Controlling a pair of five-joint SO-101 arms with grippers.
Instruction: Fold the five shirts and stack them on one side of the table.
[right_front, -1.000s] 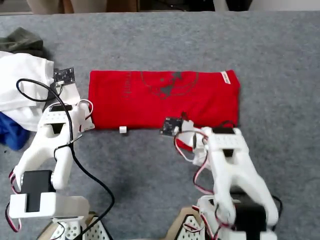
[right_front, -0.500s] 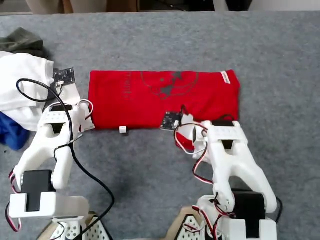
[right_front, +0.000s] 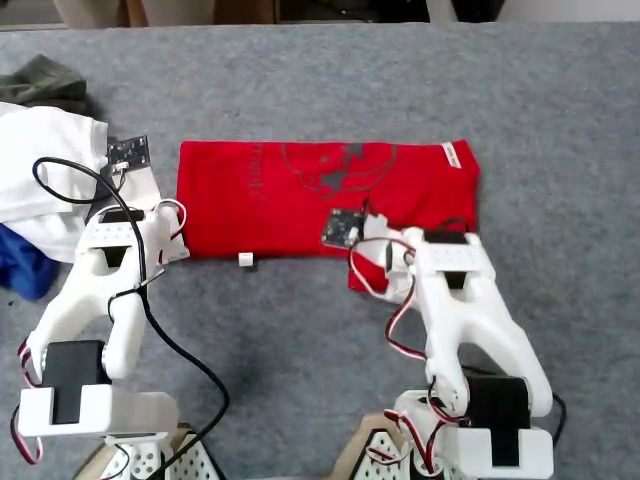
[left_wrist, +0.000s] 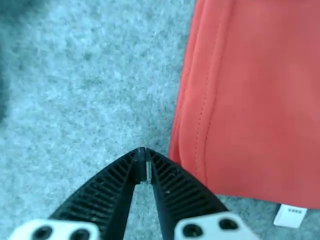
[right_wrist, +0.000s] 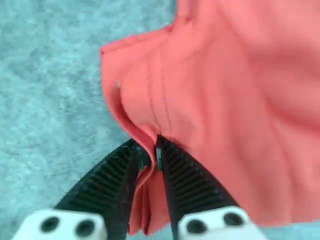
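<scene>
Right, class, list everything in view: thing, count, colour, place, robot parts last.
red shirt: one, red, folded strip, mid-table.
white shirt: one, white, crumpled at left edge.
blue garment: one, blue, left edge, beside white shirt.
dark garment: one, olive-grey, far left corner.
tag: one, white, by red shirt's near edge.
table: one, grey, under everything.
left gripper: one, black, shut, beside red shirt's end.
right gripper: one, black, shut on red shirt's near edge.

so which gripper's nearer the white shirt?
Left. The left gripper sits between the white shirt and the red shirt; the right gripper pinches the red shirt's near hem.
</scene>
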